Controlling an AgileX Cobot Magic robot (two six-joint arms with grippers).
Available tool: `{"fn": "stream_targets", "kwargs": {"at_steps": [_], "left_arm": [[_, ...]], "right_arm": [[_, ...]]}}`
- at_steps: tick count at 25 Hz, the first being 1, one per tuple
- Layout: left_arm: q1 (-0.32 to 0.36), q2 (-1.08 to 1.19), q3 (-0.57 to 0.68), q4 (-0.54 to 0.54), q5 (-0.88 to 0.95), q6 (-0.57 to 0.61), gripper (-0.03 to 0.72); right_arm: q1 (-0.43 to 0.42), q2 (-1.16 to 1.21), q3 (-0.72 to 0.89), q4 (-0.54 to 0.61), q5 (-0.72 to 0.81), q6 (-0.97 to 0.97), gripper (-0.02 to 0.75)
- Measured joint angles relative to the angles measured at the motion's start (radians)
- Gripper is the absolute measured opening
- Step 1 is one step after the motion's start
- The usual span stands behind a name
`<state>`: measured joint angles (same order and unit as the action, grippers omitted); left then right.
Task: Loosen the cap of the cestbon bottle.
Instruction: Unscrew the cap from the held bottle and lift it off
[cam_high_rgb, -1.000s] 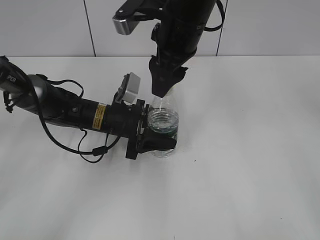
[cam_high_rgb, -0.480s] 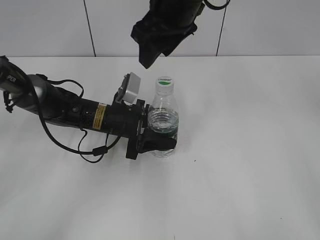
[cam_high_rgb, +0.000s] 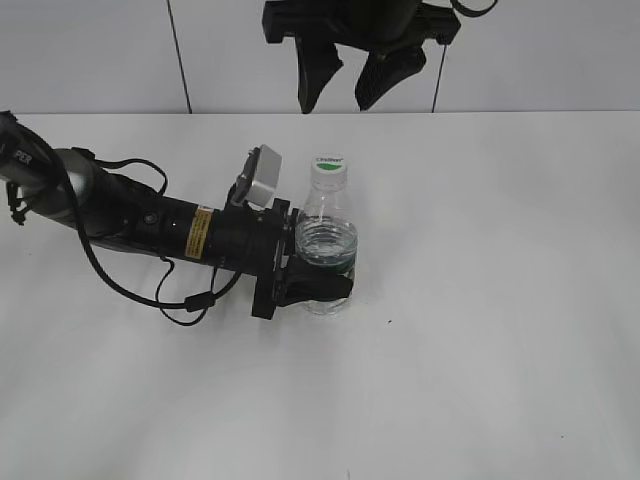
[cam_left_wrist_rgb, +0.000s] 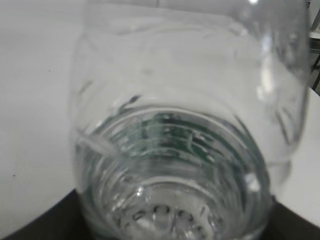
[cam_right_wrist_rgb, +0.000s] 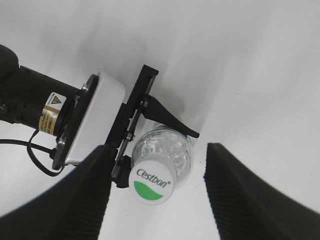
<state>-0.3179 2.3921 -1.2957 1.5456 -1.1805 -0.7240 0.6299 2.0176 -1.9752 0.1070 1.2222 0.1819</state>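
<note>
The cestbon bottle (cam_high_rgb: 327, 245) stands upright on the white table, clear and ribbed with a dark green label band. Its white cap (cam_high_rgb: 329, 166) with a green mark sits on top. My left gripper (cam_high_rgb: 318, 285) is shut on the bottle's lower body from the left. The left wrist view is filled by the bottle (cam_left_wrist_rgb: 185, 150); the jaws there show as dark edges in the bottom corners. My right gripper (cam_high_rgb: 345, 95) hangs open well above the cap, apart from it. In the right wrist view its two fingers (cam_right_wrist_rgb: 159, 200) flank the cap (cam_right_wrist_rgb: 152, 185) from above, with the bottle (cam_right_wrist_rgb: 165, 150) below.
The left arm (cam_high_rgb: 130, 215) lies low across the table from the left edge, with a looping black cable (cam_high_rgb: 185, 300). A tiled wall (cam_high_rgb: 540, 50) stands behind the table's far edge. A small dark speck (cam_high_rgb: 389, 321) lies right of the bottle.
My right gripper has risen away from the bottle, still open. The bottle and left gripper have not moved.
</note>
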Motion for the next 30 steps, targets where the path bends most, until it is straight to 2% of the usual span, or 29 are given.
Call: {"fn": "stream_targets", "kwargs": {"at_steps": [8,13,19,30], "left_arm": [[0.000,0.000,0.000,0.001,0.000,0.000,0.410],[0.000,0.000,0.000,0.001,0.000,0.000,0.410],[0.000,0.000,0.000,0.001,0.001,0.000,0.410],[0.000,0.000,0.000,0.001,0.001,0.000,0.410]], "right_arm": [[0.000,-0.004,0.060,-0.002,0.000,0.074,0.454],[0.000,-0.004,0.063,0.003,0.000,0.084,0.454],[0.000,0.025,0.063,0.065,0.000,0.088,0.454],[0.000,0.046,0.085,0.063,0.000,0.088,0.454]]}}
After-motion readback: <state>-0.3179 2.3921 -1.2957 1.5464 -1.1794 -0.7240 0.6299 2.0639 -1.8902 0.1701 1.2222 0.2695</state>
